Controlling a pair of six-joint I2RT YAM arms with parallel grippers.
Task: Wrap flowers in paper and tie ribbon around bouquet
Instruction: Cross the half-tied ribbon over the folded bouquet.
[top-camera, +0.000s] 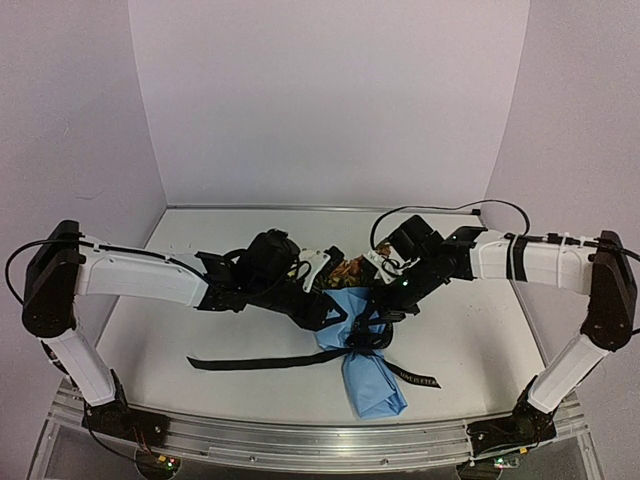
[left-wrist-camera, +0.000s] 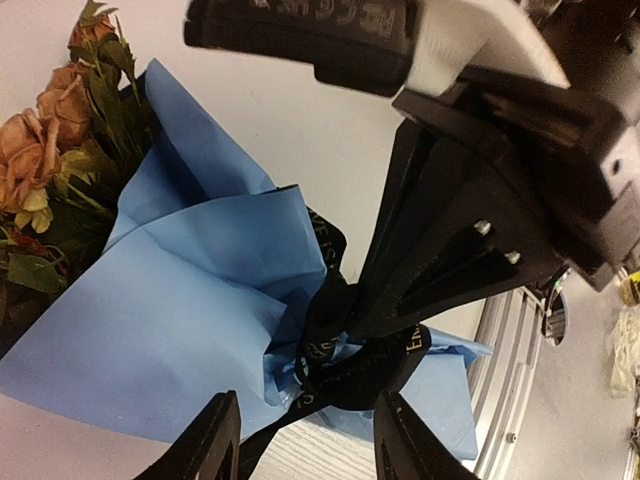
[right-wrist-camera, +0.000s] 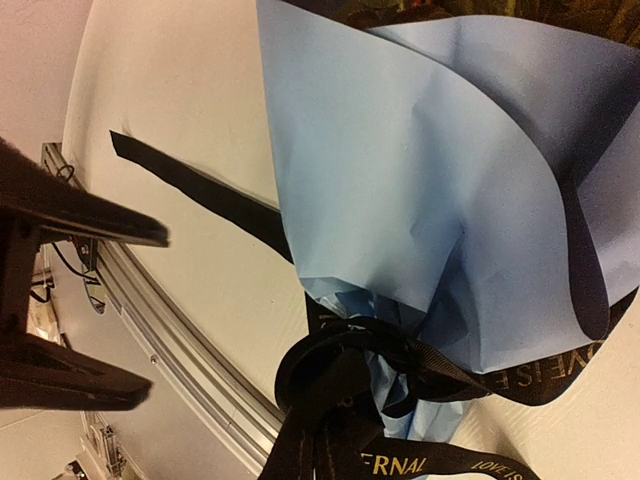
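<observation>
Left wrist view: the left gripper (left-wrist-camera: 305, 445) shows its two jaws at the bottom edge, spread apart and released, gripping nothing. Just beyond the gap sits the knot of the black ribbon (left-wrist-camera: 335, 365), cinched round the narrow neck of the light blue paper (left-wrist-camera: 190, 300). The right gripper (left-wrist-camera: 350, 322) reaches in from the upper right, its jaws clenched and pinching the ribbon at the knot. The flowers (left-wrist-camera: 45, 150), rust and yellow-green with leaves, stick out of the paper's wide mouth at the left, and only this view shows them plainly. The aluminium rail (left-wrist-camera: 505, 350) lies just past the paper's narrow end.

Right wrist view: the ribbon's loop wraps the right gripper's dark, closed jaws at the bottom edge; the pale lettering is legible here. One ribbon tail lies flat on the white desk (right-wrist-camera: 170, 100), running off to the left. Two blurred dark prongs at the left edge are the left gripper's jaws, spread. The rail runs diagonally close to the knot.

Top view: only here is the whole layout seen. The bouquet (top-camera: 372, 385) lies mid-desk, blooms toward the far wall, its tip almost at the near rail. Both arms meet over it and hide the jaws. The long tail reaches left, a short one right; bare desk shows on either side, and pale backdrop walls (top-camera: 330, 100) close three sides.
</observation>
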